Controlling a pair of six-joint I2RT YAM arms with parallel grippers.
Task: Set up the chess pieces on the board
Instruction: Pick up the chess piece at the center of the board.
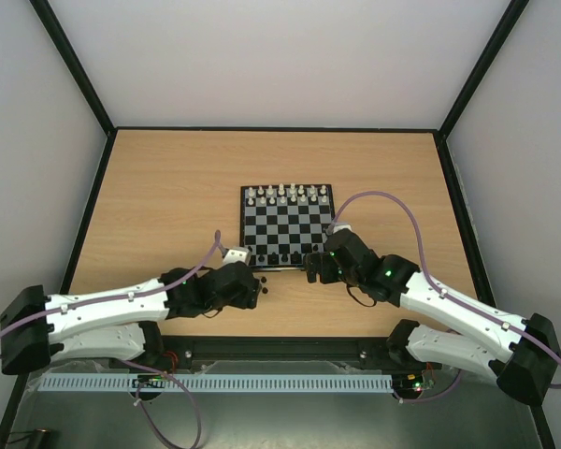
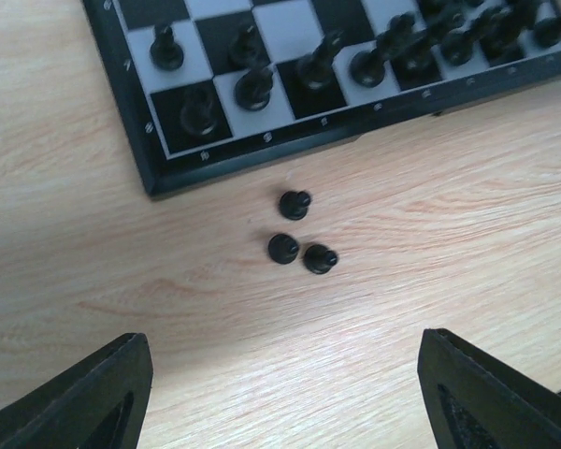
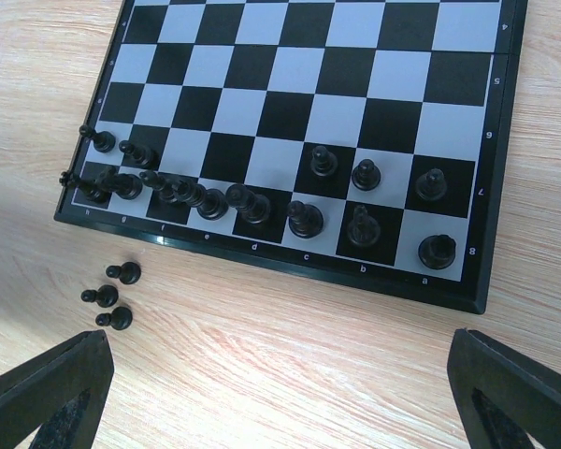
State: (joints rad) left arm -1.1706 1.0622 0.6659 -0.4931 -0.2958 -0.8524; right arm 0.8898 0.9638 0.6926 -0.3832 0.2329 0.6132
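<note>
I am closing my left pincer (image 2: pixel 282 374), with nothing between its fingers, and hovering it low over the table (image 2: pixel 93 243) just off the near edge of the board (image 2: pixel 215 164). Three loose black chess pieces (image 2: pixel 297 204) are sitting on the bare wood right ahead of it. They are bunched in a small triangle close to the board's border but not touching it. They are standing upright.

I am keeping my right pincer (image 3: pixel 279 374) wide, gripping nothing, and pointing it at the same near edge from the other side. From its camera the same three pieces are showing at the lower left, beside the board's corner.

The other black pieces are occupying the two nearest ranks of the board. The back rank is looking crowded toward one end, with several pieces packed tightly together. In the overhead view the white pieces (image 1: pixel 288 195) are lining the far ranks.
</note>
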